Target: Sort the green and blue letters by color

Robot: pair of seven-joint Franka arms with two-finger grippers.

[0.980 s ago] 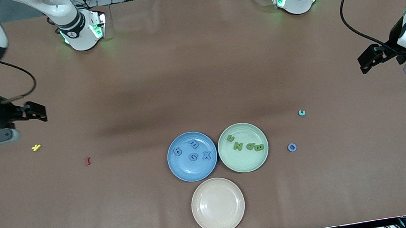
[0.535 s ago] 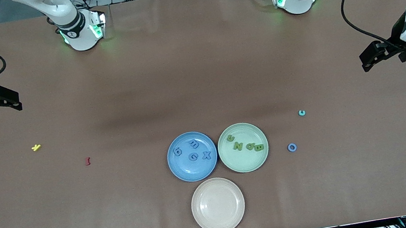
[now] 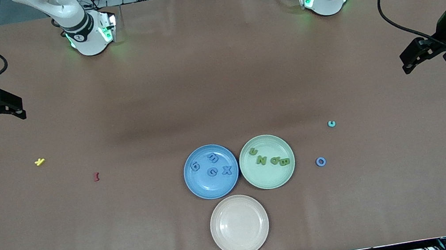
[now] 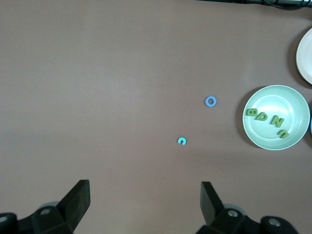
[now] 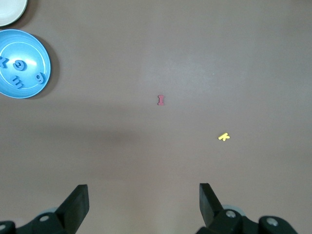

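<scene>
Both arms had just pulled back to the table ends, left gripper [image 3: 412, 60] and right gripper [image 3: 12, 106] spread wide, empty; small blue ring-shaped letter [image 3: 321, 161] looked unsorted.

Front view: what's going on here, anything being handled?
Nothing is held right now. The left end effector hangs open at the left arm's end of the table, the right end effector open at the right arm's end. Four blue letters lie in the blue plate, four green letters in the green plate; the beige plate holds nothing. A blue ring letter and a teal letter lie loose beside the green plate; a yellow letter and a red letter lie toward the right arm's end.
</scene>
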